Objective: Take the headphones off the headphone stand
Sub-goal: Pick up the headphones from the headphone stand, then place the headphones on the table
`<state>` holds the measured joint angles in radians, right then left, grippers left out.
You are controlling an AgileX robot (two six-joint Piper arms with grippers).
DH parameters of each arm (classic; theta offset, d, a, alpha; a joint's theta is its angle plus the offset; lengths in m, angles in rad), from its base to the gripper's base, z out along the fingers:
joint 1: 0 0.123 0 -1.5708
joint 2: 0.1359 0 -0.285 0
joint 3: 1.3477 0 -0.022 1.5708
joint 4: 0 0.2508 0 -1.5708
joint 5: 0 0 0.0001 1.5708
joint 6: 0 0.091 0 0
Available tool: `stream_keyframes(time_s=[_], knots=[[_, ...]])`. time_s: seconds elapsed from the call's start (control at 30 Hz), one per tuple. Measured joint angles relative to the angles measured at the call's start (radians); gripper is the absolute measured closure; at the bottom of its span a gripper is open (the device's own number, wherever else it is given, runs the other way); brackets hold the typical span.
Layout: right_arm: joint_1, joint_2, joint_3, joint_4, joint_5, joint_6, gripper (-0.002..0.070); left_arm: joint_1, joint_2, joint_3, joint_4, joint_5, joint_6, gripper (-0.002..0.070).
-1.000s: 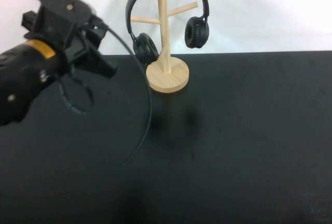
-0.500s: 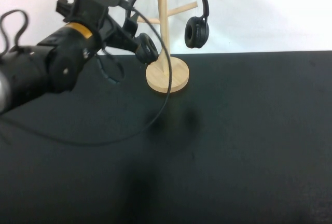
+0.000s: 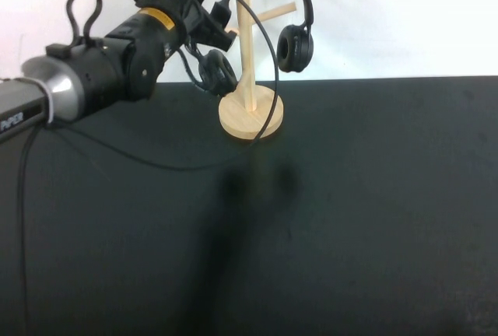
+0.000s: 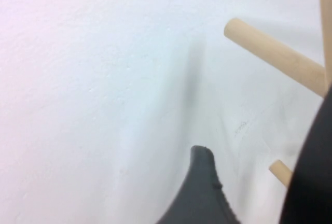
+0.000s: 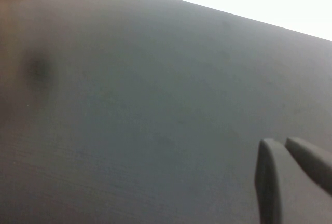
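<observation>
The right gripper (image 5: 282,175) hovers low over the black table (image 3: 350,211), fingers pressed together. Farther back, the headphones (image 3: 292,44) hang on the wooden headphone stand (image 3: 250,110). The left gripper (image 3: 214,9) is up at the headband's left side; I cannot tell its jaws' state.

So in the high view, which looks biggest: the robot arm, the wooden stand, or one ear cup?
1. Left arm with left gripper, though it's nearer the camera.
2. Headphone stand.
3. Ear cup of the headphones.
Right gripper: parked over the table.
</observation>
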<state>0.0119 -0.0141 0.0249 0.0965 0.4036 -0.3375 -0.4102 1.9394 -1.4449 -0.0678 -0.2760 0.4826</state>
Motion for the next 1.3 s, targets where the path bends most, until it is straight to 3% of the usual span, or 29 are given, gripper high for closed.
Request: stream_keyframes(time_s=[0.17, 0.4, 0.53, 0.87, 1.03, 1.3], knots=[[0.0, 0.0, 0.0, 0.0, 0.0, 0.0, 0.0684, 0.0, 0.03, -0.036, 0.002, 0.005, 0.005, 0.0245], [0.0, 0.0, 0.0, 0.0, 0.0, 0.0, 0.0684, 0.0, 0.03, -0.045, 0.002, 0.006, 0.01, 0.0517], [0.0, 0.0, 0.0, 0.0, 0.0, 0.0, 0.0684, 0.0, 0.028, -0.045, 0.005, 0.041, 0.015, 0.063], [0.0, 0.0, 0.0, 0.0, 0.0, 0.0, 0.0684, -0.036, -0.103, -0.045, 0.01, 0.223, 0.017, 0.0638], [0.0, 0.0, 0.0, 0.0, 0.0, 0.0, 0.0684, -0.086, -0.224, -0.045, -0.002, 0.481, 0.005, 0.0638], [0.0, 0.0, 0.0, 0.0, 0.0, 0.0, 0.0684, -0.198, -0.289, -0.048, -0.009, 0.96, -0.145, 0.0638]])
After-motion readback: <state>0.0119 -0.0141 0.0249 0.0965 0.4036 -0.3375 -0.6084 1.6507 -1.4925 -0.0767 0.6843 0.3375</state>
